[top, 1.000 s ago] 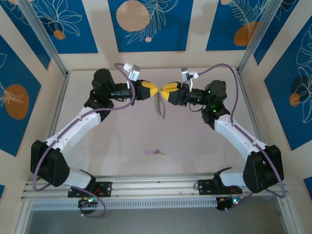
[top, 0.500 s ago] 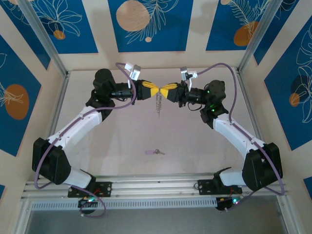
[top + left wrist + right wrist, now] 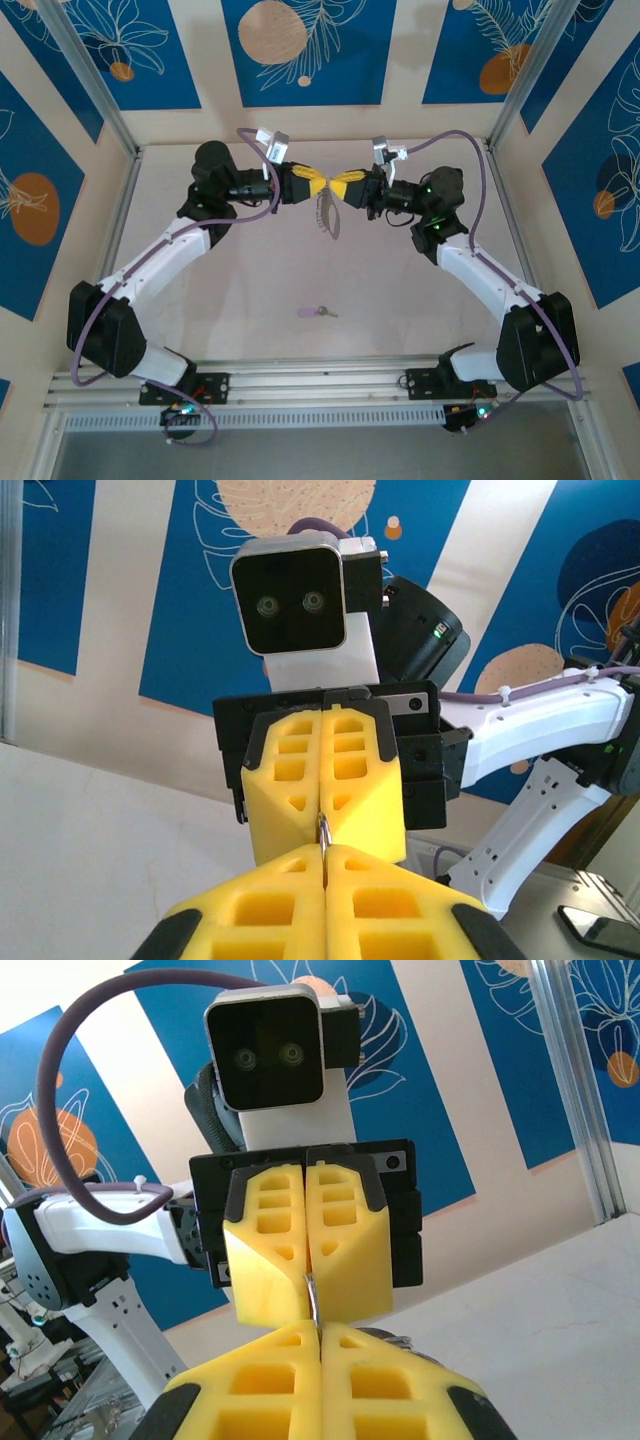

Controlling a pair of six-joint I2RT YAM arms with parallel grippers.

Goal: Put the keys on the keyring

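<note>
Top external: keyring (image 3: 327, 216) dangles from left fingers (image 3: 311, 185), right fingers (image 3: 350, 186)

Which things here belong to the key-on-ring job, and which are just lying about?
Part of the job:
- keyring, pinched between left gripper and right gripper
- key, lying loose on the table

Just lying about:
- dark phone-like slab, off to the side
- blue patterned wall panels

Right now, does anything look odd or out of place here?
The left gripper and right gripper both pinch the keyring, which hangs tilted above the table. The key lies alone on the table, so no gripper is free for it.
</note>
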